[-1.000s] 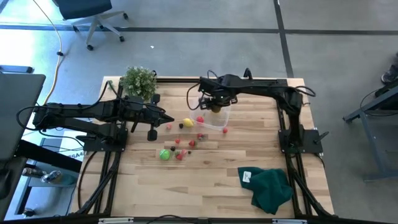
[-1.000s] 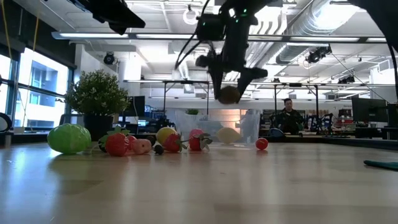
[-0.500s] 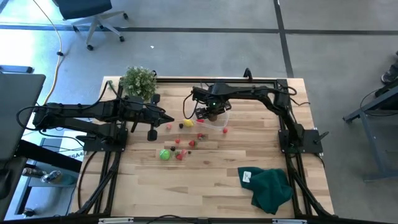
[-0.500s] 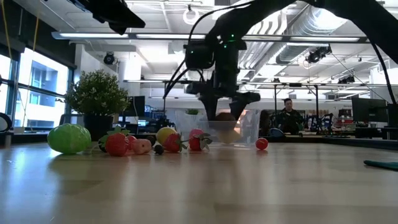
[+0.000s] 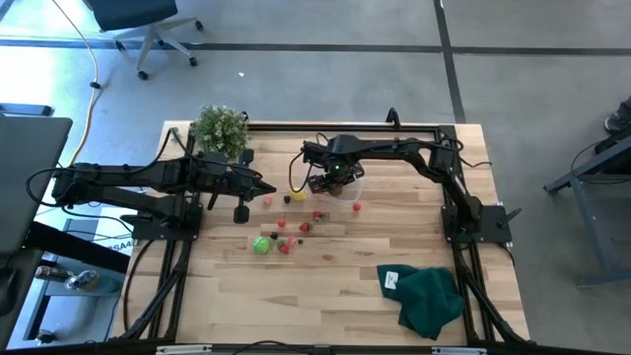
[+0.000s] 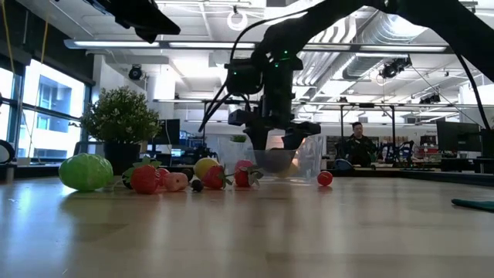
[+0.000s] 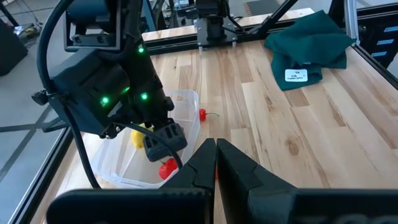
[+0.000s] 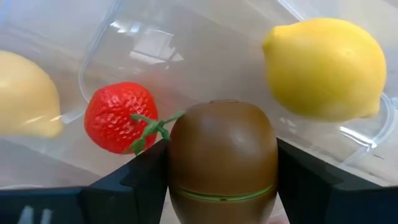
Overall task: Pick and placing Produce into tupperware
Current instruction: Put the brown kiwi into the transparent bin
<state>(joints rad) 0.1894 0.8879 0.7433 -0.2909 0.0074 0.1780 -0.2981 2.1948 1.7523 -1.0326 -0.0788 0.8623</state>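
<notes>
- Clear, glossy plastic makes up the tupperware (image 5: 347, 190), a roughly square tub with rounded corners standing on the pale wood-plank table (image 5: 335, 296) toward its far edge.
- Inside the tub, the right wrist view shows a smooth yellow lemon (image 8: 323, 67), a dimpled red strawberry (image 8: 120, 116) with a thin green stalk, and part of a second yellow fruit (image 8: 26, 94) at the picture's edge.
- Right gripper (image 5: 329, 177) reaches down into the tub, its two dark fingers (image 8: 134, 180) spread wide and clasped on a smooth brown egg-shaped kiwi (image 8: 222, 158) with a fine green seam around it.
- Left gripper (image 7: 216, 163) hangs over the table's left part with its dark fingers pressed together, grasping nothing.
- Loose produce lies on the wood just beside the tub: a bright green round piece (image 5: 260, 245), several small red pieces (image 5: 286, 247), a yellow one (image 5: 299, 195), and a red one (image 5: 356, 207) on the tub's near right.
- Leafy potted plant (image 5: 219, 128) stands at the far left corner.
- Soft dark green cloth (image 5: 426, 297) with a white label lies crumpled near the right front.
</notes>
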